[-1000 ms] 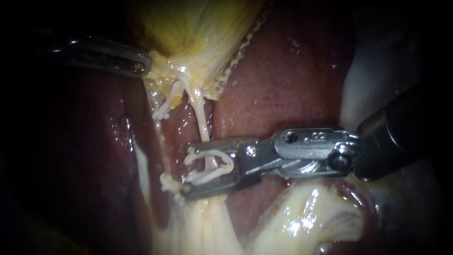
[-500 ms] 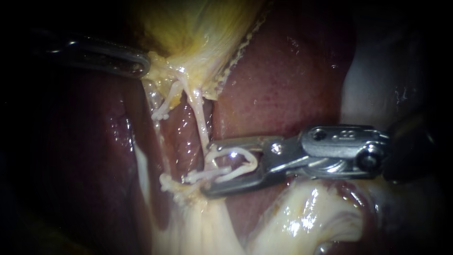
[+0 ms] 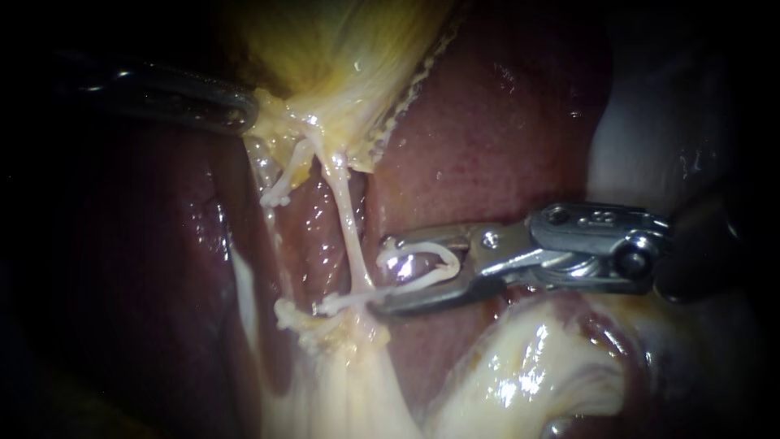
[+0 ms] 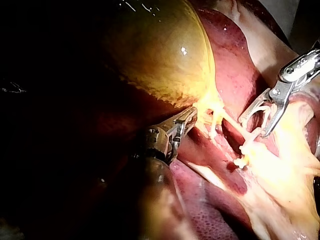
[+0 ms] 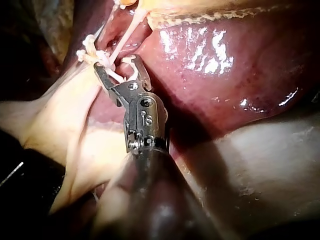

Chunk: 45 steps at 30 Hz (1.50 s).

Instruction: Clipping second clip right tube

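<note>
The right tube (image 3: pixel 348 232) is a thin, pale string. It runs down from the yellow gallbladder (image 3: pixel 341 57) to the pale lumpy bit below, and the dark red liver (image 3: pixel 487 130) lies behind it. It looks soft, wet and slippery. I think it would bend at a light push, and it could tear if it were pulled hard. So it should not be tugged. The best place to catch it is the bare middle part, above the low clip (image 3: pixel 337 305) that already sits across its bottom end. The right instrument (image 3: pixel 380 275) comes in from the right. Its jaws stand wide apart and carry the new clip (image 3: pixel 439 254), a white open loop that touches both of them. The tube is not inside that loop. It lies just beside the tips of the jaws, on the side away from the shaft, and the bottom jaw's tip is close to the low clip. To clip the tube, I think the open loop has to slide across it until the tube sits deep inside. Only then should the jaws squeeze. The left instrument (image 3: pixel 248 114) comes in from the left. Its jaws look pressed together on the thin end of the gallbladder, and that seems to hold the tube straight.
</note>
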Each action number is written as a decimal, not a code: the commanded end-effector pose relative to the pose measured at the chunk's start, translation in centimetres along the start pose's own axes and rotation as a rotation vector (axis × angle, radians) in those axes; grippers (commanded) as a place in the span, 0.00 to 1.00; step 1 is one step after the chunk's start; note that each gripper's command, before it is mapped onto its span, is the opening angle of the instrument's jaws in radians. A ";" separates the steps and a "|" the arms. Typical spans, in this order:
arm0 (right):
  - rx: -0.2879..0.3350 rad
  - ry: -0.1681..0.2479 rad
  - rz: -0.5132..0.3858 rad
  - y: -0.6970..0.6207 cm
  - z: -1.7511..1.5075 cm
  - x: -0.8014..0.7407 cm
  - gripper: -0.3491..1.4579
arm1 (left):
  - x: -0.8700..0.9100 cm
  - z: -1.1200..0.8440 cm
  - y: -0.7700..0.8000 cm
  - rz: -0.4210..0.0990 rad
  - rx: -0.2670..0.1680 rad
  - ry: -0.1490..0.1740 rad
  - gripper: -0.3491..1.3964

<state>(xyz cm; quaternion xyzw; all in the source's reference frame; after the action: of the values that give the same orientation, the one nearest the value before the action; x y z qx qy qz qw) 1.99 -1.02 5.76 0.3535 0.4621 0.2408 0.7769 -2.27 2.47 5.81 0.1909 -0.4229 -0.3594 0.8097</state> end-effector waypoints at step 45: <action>0.252 0.151 0.306 -0.05 0.29 0.11 0.11 | 0.02 0.04 -0.01 0.001 -0.003 -0.001 0.00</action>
<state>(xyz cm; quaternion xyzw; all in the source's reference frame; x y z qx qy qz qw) 2.30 -1.07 5.76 0.4950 0.4862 0.3225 0.6438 -2.29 2.45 5.83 0.1895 -0.4227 -0.3598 0.8099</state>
